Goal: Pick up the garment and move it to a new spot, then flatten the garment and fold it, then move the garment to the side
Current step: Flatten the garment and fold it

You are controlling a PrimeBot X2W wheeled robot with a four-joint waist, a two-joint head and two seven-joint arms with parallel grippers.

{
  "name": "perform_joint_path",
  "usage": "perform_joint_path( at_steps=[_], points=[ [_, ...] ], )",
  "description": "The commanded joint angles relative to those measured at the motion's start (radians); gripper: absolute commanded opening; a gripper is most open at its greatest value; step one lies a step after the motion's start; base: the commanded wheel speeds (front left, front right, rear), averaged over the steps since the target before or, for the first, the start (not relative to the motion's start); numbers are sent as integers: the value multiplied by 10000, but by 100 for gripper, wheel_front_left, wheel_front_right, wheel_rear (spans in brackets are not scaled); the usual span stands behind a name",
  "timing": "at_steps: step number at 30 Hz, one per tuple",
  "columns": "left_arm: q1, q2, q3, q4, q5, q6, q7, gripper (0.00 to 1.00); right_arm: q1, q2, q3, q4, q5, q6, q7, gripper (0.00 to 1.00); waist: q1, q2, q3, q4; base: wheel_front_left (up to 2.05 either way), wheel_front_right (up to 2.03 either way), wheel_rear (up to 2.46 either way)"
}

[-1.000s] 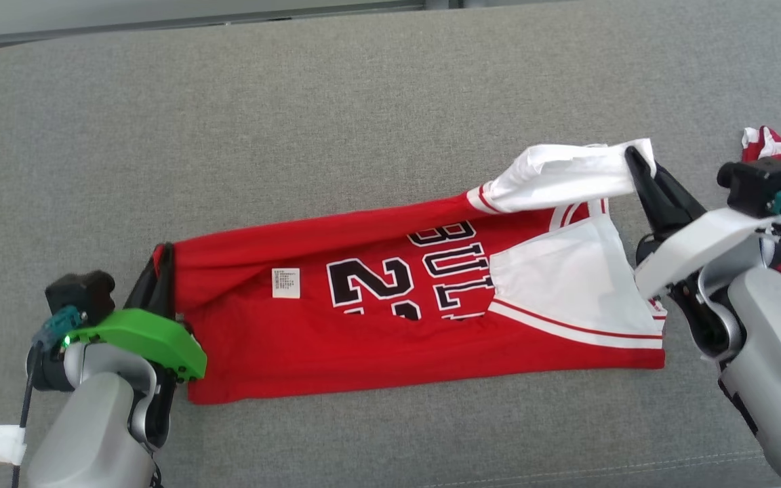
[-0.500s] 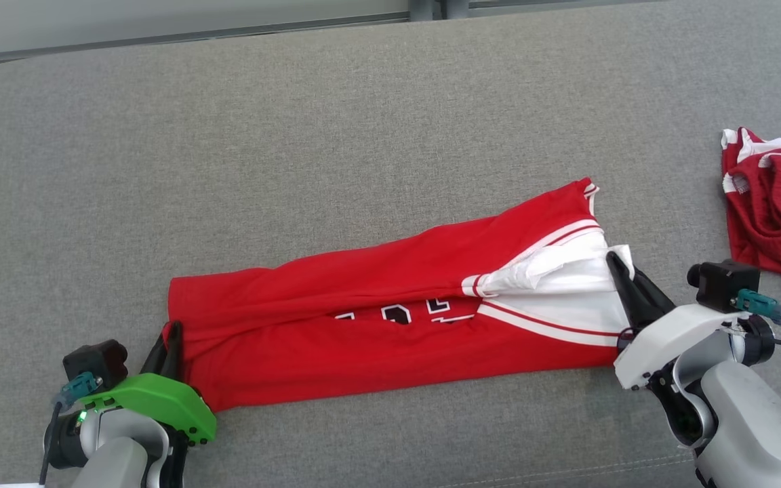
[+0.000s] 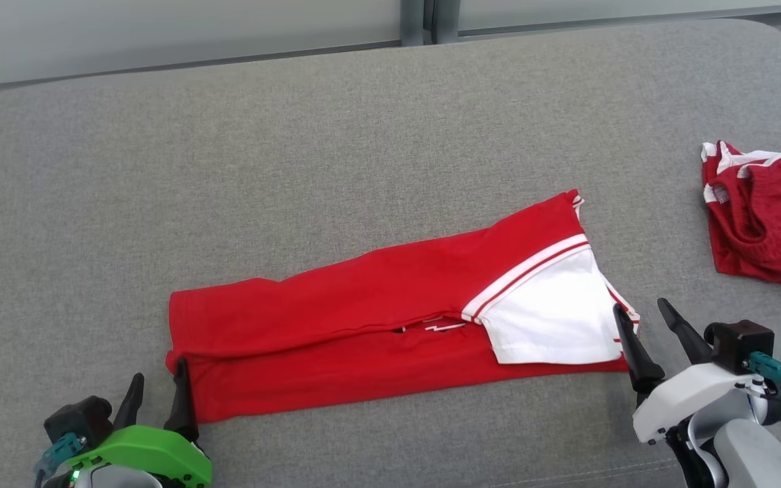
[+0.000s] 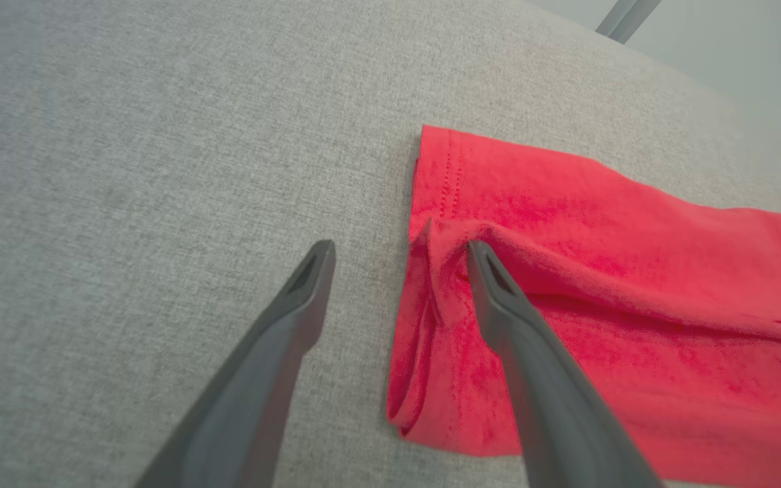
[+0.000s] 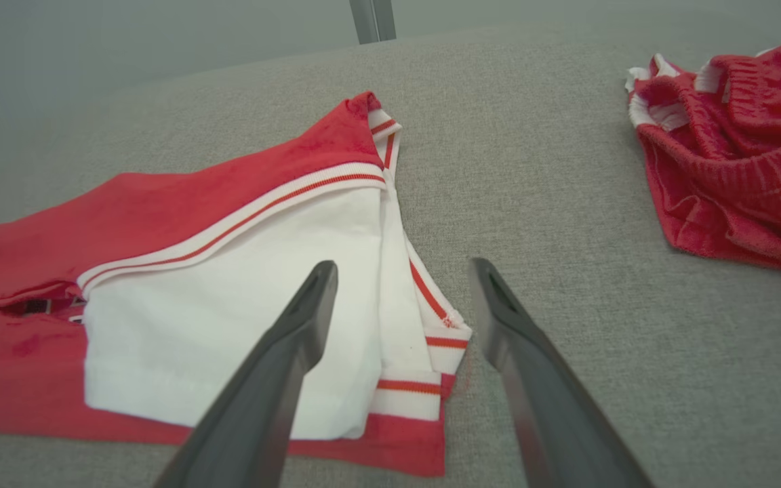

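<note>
— Both have let go, then?

— Yes. Our left gripper (image 3: pixel 159 371) stands with its jaws apart at the hem end of the jersey (image 3: pixel 363 318). In the left wrist view one finger lies over the red cloth beside a small pucker (image 4: pixel 441 234), and the other lies over bare cushion (image 3: pixel 295 169). Our right gripper (image 3: pixel 640 306) is spread too, one finger over the white panel (image 3: pixel 546 325) and the other off it. Neither holds anything.

— And the jersey?

— It lies on the cushion in front of us, a long band folded lengthwise with its far side laid over toward us. Only a sliver of lettering (image 3: pixel 441 327) peeps from the slit between the layers.

— So we judge the lengthwise fold done?

— We do. What is left, we think, is a fold across and then shifting it aside. The shorts (image 3: pixel 770 210) lie well apart at the right.

— Against a second ago?

— Then both grippers were clamped on cloth. The right one held the white panel raised, with the number and name showing. Half a second ago that flap was nearly down and still pinched. Now it lies flat and both grippers are free. Our head has tilted as well, so the whole view has shifted. By our reckoning the shorts have not moved.
</note>
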Motion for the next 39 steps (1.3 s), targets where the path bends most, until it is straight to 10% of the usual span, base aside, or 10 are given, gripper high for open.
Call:
perform_joint_path(
  at_steps=[1, 20, 39],
  points=[
    [319, -3, 144, -367, 141, 122, -38, 100, 282, 39, -177, -139, -109, -15, -75, 100, 1, 0, -121, -51, 0, 0, 0],
    [1331, -500, 411, -3611, 1339, 1017, 9, 100, 1068, 292, -1397, -1561, -1039, -15, 1071, 100, 1, 0, -1175, -175, 0, 0, 0],
    [1396, -596, 213, -4313, 1273, 1099, 114, 100, -927, -281, -1468, 809, -877, -13, 3519, 100, 1, 0, -446, 2039, 0, 0, 0]
  ],
)
